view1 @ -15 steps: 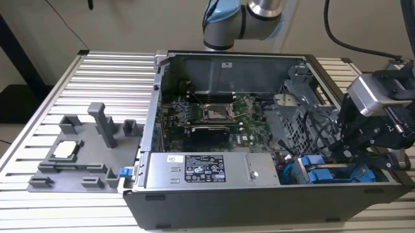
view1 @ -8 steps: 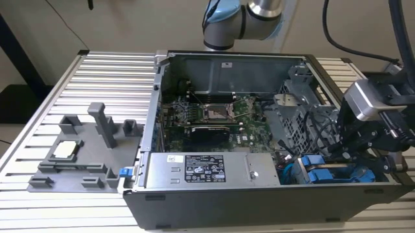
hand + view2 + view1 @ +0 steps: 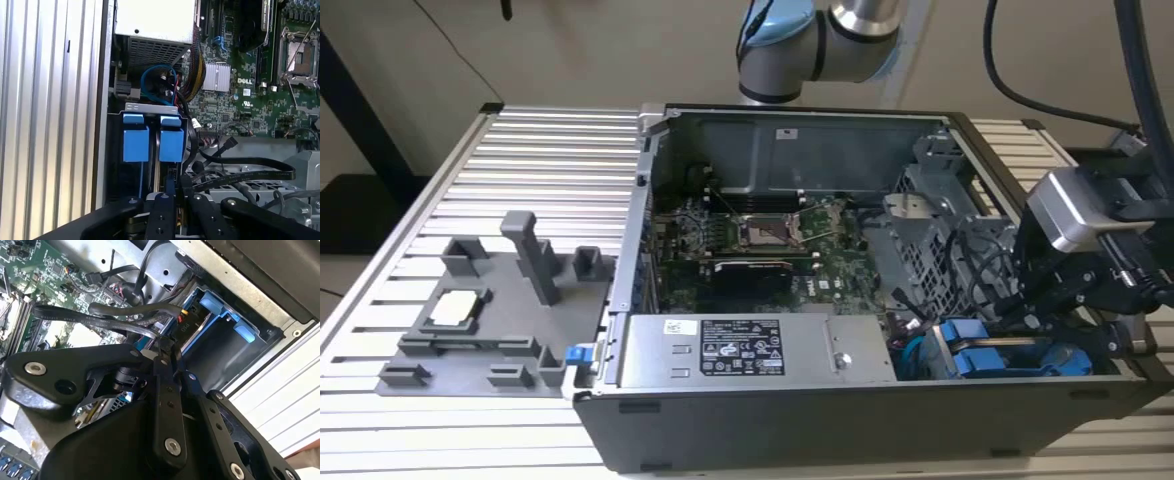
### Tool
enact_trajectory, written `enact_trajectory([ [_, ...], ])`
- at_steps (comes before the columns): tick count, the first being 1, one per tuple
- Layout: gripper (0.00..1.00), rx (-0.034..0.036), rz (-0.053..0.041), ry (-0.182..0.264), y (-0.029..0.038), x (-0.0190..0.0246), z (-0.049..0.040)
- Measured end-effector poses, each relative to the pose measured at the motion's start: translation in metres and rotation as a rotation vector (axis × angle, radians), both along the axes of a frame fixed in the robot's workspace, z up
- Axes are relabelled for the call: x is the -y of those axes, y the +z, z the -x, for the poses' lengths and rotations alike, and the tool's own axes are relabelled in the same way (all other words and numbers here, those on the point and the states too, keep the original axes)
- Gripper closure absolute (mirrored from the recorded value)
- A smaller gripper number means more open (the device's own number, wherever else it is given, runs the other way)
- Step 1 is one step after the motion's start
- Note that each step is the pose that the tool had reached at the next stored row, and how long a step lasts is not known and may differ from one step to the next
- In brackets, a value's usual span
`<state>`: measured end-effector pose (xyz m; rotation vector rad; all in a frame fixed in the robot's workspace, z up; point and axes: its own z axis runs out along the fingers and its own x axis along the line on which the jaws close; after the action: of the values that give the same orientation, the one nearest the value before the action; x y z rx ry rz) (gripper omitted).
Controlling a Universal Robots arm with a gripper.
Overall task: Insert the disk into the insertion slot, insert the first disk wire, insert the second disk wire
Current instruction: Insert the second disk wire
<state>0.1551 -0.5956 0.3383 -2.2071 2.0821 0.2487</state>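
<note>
Disk carrier frames (image 3: pixel 152 142), two bright blue plastic pieces side by side, stand in the insertion slot (image 3: pixel 150 107) at the corner of the open computer case (image 3: pixel 854 420), so we judge the disk itself already seated in its bay, although its silver body and label are hidden from us. In the exterior view the same blue parts (image 3: pixel 981 355) lie low at the exterior view's right, beside the power supply (image 3: pixel 747 350), with the arm head hanging directly over them. We read this placement as cable work: the pincer (image 3: pixel 167 352) is down at the mouth of the bay, its two black fingers (image 3: pixel 162 390) drawn close together around a thin black wire (image 3: pixel 110 322) at their tips, and we judge it to be gripping that wire near the connector end. The second wrist view shows the wire running off over the motherboard (image 3: pixel 45 300) and a small red-marked plug (image 3: pixel 184 315) just beside the blue frame. The first wrist view adds what that one lacks, the frames' faces set squarely in the slot and a looped blue cable (image 3: pixel 157 82) behind them. The exterior view alone shows the grey fixture tray (image 3: pixel 480 320) on the ribbed desk (image 3: pixel 520 180).
</note>
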Motion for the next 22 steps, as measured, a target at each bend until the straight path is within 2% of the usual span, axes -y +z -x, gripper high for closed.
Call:
enact_trajectory([
  [6, 0.84, 0.0001, -0.0001, -0.003, -0.0064, 0.0000, -0.0001],
  [10, 0.82, 0.0001, -0.0015, -0.003, -0.0070, 0.0000, -0.0002],
  [11, 0.76, -0.0001, -0.0008, -0.003, -0.0059, 0.0001, -0.0001],
  [15, 0.76, -0.0009, -0.0005, -0.004, 0.0056, 0.0000, -0.0001],
  [22, 0.76, -0.0011, 0.0029, -0.003, 0.0328, 0.0000, -0.0001],
])
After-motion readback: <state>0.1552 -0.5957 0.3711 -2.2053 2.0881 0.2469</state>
